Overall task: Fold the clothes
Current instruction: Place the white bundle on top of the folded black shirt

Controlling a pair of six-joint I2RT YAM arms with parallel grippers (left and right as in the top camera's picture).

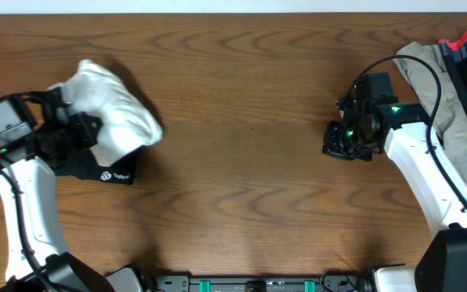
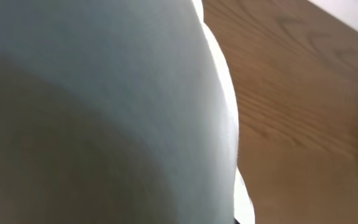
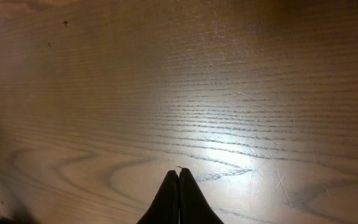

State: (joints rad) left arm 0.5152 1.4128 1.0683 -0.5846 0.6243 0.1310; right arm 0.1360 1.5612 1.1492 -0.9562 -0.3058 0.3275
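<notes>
Even light falling over the overhead view, sharp except around the moving left gripper and shirt, shirt (image 1: 116, 109) throwing a soft shadow on the table (image 1: 242, 122), left wrist view blurring into shaded white cloth, right wrist view dimming toward its corners, glare pooling on the wood grain mid-frame.

Clothes at both ends of the table (image 1: 242, 122)

At the left end, a bundled shirt (image 1: 116, 109) hangs over a flat folded garment (image 1: 108, 172), with the left gripper (image 1: 75, 130) holding its left side. A heap of clothes (image 1: 452, 97) lies at the far right edge, and the right gripper (image 1: 339, 138) sits left of it, well apart from the shirt
</notes>
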